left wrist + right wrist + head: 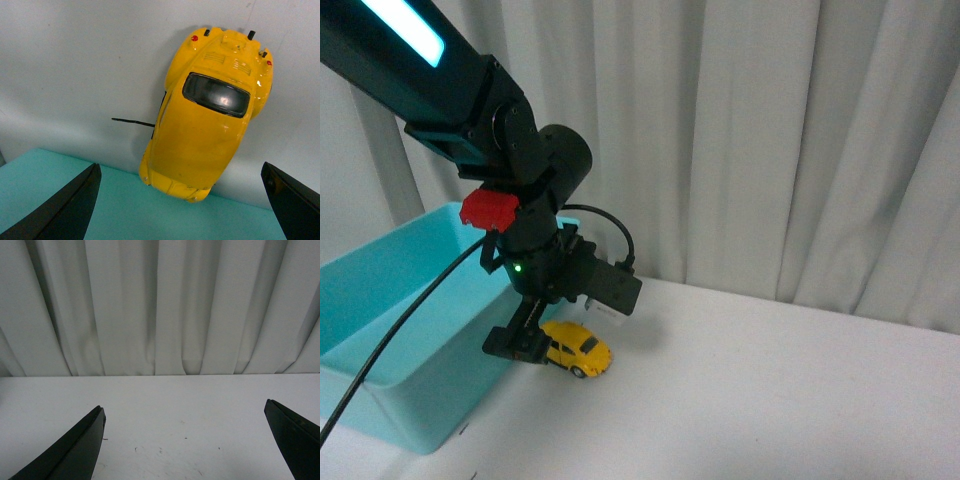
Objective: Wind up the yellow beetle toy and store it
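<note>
Currently the yellow beetle toy stands on its wheels on the white table, just beside the teal bin, which I judge to be its storage place. My left gripper hangs above it, its 2 fingers spread and not touching, placed to close on the body. My right gripper is likewise spread, holding nothing, facing the curtain.

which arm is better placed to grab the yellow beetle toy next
Left. The left gripper is open and aimed straight at the yellow beetle toy beside the teal bin; the right gripper sees only table and curtain.
</note>
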Robot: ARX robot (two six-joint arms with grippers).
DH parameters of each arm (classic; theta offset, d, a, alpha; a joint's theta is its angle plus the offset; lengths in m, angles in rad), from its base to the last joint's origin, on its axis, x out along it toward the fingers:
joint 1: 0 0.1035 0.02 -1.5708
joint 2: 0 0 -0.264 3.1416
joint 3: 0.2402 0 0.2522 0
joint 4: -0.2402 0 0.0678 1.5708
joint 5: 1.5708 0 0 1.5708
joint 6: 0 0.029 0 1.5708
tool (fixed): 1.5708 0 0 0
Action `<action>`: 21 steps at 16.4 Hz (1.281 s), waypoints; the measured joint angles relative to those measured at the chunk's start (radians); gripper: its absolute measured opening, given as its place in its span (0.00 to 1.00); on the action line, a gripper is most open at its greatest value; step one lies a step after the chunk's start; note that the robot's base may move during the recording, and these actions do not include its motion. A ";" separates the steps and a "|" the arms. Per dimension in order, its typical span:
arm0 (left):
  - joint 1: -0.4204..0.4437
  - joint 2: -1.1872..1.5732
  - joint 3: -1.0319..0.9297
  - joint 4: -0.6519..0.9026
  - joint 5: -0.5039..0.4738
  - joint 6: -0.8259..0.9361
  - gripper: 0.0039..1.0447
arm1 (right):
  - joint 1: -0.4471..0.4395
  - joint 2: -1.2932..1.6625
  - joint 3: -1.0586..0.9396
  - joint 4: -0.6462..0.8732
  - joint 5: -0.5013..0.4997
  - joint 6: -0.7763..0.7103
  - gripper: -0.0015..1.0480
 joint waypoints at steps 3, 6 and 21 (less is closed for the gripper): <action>0.000 0.018 0.000 0.009 0.000 -0.020 0.94 | 0.000 0.000 0.000 0.000 0.000 0.000 0.94; -0.004 0.021 0.000 0.028 0.003 -0.016 0.75 | 0.000 0.000 0.000 0.000 0.000 0.000 0.94; 0.104 -0.275 0.204 -0.193 0.423 -0.321 0.30 | 0.000 0.000 0.000 0.000 0.000 0.000 0.94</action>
